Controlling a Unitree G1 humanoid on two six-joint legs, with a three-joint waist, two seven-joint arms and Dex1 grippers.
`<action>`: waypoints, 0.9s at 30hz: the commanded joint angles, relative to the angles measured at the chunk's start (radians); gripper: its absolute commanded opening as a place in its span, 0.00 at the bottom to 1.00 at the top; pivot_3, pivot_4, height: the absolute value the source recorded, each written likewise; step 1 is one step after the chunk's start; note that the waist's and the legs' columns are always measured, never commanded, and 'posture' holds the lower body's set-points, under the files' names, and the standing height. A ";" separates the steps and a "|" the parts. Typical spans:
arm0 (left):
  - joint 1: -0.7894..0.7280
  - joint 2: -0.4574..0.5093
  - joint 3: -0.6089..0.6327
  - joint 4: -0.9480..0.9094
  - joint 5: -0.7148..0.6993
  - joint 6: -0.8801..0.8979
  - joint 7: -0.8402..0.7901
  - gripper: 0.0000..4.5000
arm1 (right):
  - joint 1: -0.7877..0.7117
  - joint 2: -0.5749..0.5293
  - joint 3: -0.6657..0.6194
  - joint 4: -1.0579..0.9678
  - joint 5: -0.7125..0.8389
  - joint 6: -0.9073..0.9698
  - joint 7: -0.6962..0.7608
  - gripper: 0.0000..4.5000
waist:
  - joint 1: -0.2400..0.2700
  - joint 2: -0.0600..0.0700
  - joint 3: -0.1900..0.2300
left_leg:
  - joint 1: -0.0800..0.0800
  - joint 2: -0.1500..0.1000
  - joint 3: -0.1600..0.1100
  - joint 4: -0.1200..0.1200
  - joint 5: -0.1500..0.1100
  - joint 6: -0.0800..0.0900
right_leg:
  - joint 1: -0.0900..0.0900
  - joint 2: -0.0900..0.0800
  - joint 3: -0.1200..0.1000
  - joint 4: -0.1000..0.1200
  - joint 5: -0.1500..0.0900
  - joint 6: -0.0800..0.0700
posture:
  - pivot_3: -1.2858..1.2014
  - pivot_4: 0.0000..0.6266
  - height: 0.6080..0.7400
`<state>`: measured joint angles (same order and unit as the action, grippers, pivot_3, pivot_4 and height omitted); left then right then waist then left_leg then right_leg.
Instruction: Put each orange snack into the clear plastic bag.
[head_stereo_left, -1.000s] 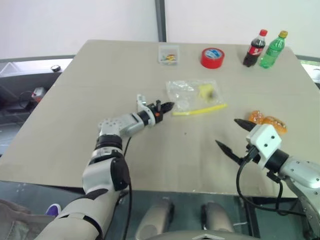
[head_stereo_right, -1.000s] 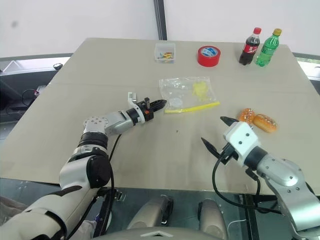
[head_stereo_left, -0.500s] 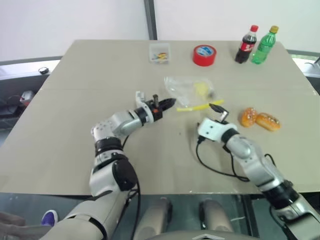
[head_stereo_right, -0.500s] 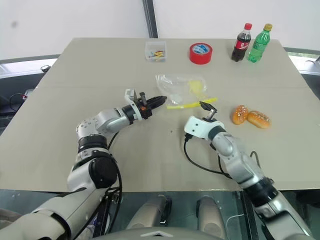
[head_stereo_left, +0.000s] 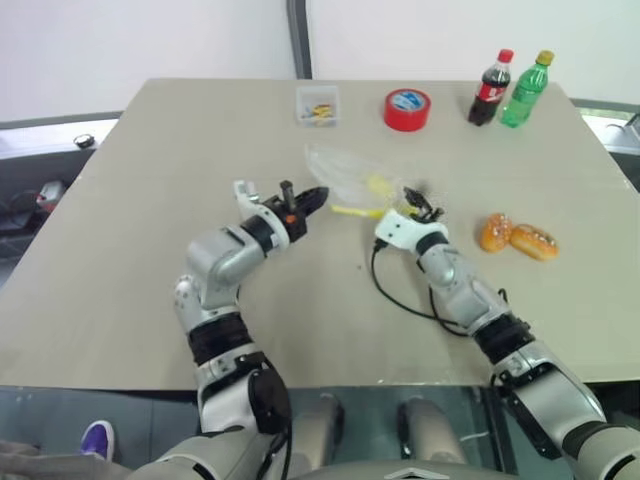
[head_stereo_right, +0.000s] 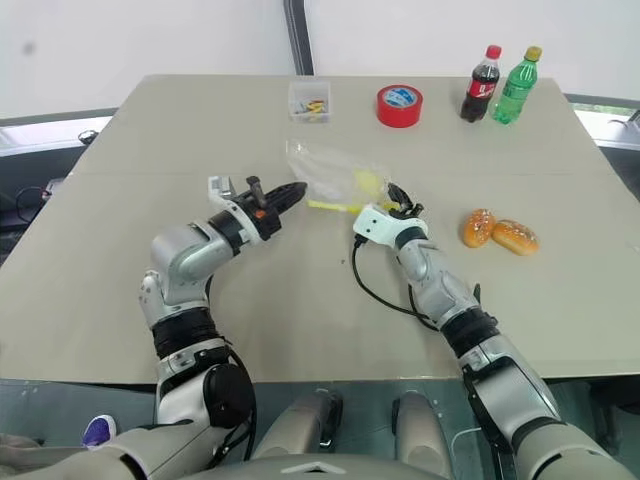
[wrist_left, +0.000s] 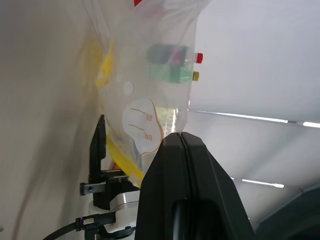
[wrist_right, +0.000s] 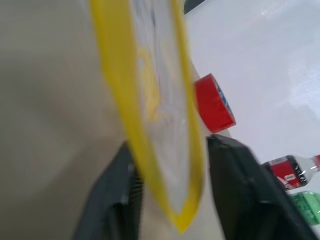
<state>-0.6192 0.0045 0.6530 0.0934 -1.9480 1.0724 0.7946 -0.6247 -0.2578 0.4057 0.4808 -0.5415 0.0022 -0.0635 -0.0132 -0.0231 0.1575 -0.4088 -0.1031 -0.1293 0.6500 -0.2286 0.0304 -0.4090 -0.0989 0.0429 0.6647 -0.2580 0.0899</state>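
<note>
on the left half of the beige counter (head_stereo_left: 120, 270) the left gripper (head_stereo_left: 312, 197) has its fingers pressed together, empty, just left of the clear plastic bag (head_stereo_left: 352, 175). the bag hangs crinkled between the two arms, its yellow strip (head_stereo_left: 352, 211) along the near edge. just right of it the right gripper (head_stereo_left: 418, 199) reaches in level, one finger on either side of the yellow-edged rim; the right wrist view shows the strip running between the two fingers with gaps, so they look apart and i can't tell if they pinch it. further right, well apart from the bag, the two orange snacks (head_stereo_left: 518, 236) lie side by side on the counter. along the far edge stand a small clear box (head_stereo_left: 317, 105), a red tape roll (head_stereo_left: 407, 108), a cola bottle (head_stereo_left: 487, 88) and a green bottle (head_stereo_left: 526, 89).
</note>
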 joint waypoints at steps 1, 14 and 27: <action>0.011 0.003 -0.034 -0.073 -0.024 -0.025 -0.010 0.00 | -0.034 -0.012 -0.039 -0.004 0.017 -0.057 -0.005 0.02 | -0.001 0.000 0.000 | -0.001 0.001 0.000 0.000 0.000 0.000 | -0.001 0.001 0.000 0.000 0.000 0.000 | 0.52 0.24 1.00; 0.249 0.747 -0.611 -0.557 1.039 -0.360 -1.132 0.49 | -0.265 -0.104 -0.096 0.069 0.130 -0.068 0.310 0.00 | -0.029 0.004 0.002 | -0.001 0.003 0.004 -0.006 0.001 -0.001 | -0.003 0.005 0.003 -0.004 0.002 -0.004 | 0.52 0.24 1.00; 0.167 0.606 -0.916 -0.523 1.599 -0.504 -1.102 0.49 | -0.308 -0.083 -0.089 -0.066 0.126 0.102 0.484 0.00 | -0.029 0.005 0.003 | -0.005 0.005 0.005 -0.011 0.001 -0.002 | -0.012 0.005 0.004 -0.003 0.002 -0.004 | 0.52 0.24 1.00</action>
<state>-0.4322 0.6246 -0.2573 -0.4347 -0.4193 0.6008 -0.3279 -0.9240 -0.3421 0.3309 0.4764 -0.4209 0.0870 0.4133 -0.0418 -0.0182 0.1603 -0.4140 -0.0977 -0.1243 0.6388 -0.2275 0.0285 -0.4209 -0.0938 0.0476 0.6616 -0.2560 0.0862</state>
